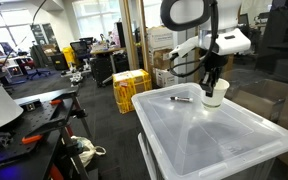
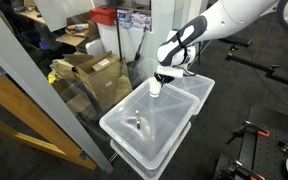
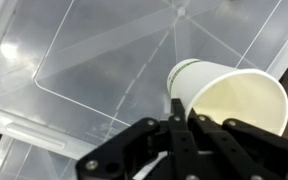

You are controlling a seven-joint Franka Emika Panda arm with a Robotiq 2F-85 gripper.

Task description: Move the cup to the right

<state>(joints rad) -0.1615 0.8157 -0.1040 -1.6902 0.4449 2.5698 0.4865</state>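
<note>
Cup (image 3: 229, 100) pinched at its wall by hand (image 3: 176, 112), lower right of frame; clear surface (image 3: 84, 60) beneath. Advice: keep grip light, carry level, stay clear of pen (image 1: 181, 99).

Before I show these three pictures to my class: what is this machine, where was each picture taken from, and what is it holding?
It is a white robot arm with a two-fingered end effector. Two cameras watch from outside, from different places. The third sits on the wrist and looks down past the end effector. The end effector appears to pinch the rim of a white cup at a clear plastic bin. A dark pen lies on the bin's top nearby.
</note>
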